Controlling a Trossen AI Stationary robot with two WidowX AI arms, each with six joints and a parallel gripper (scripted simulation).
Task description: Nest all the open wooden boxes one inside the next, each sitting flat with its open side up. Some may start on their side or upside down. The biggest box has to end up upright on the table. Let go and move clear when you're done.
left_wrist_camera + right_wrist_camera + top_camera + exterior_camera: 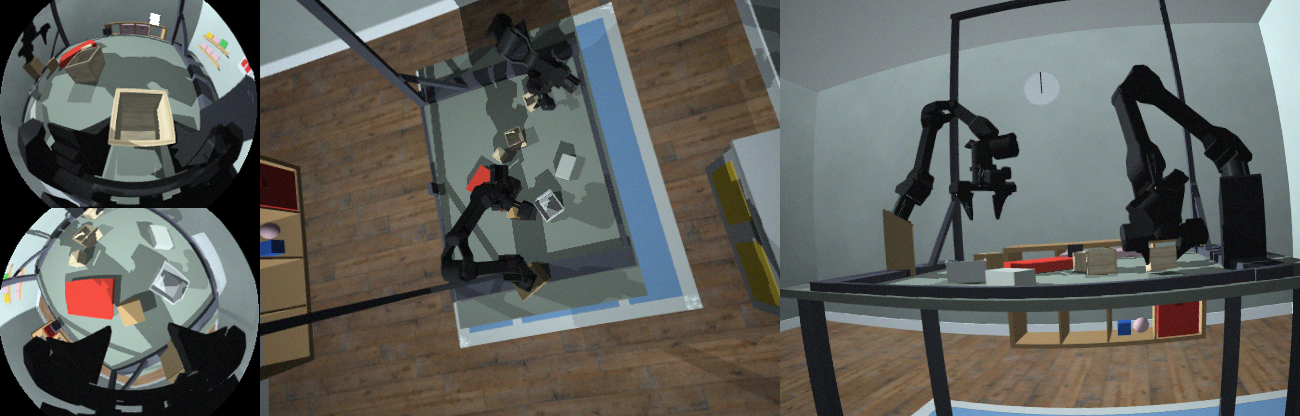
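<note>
1. One open wooden box [530, 102] [1163, 258] [137, 109] is gripped by the left gripper [539, 99] [1163, 254] [139, 118].
2. Another open wooden box [514, 137] [1101, 261] [88, 67] [86, 236] sits apart, opening up.
3. The right gripper [512, 192] [984, 218] [140, 328] hangs open above the table [580, 220] [1060, 300] [60, 109] [125, 250].

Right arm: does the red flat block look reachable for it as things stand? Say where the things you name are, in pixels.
Probably yes. The right claw [514, 212] [984, 218] [140, 328] is open above the table, with the red flat block [478, 178] [1039, 264] [90, 298] nearby and nothing on top, though the block may be too wide to grip.
</note>
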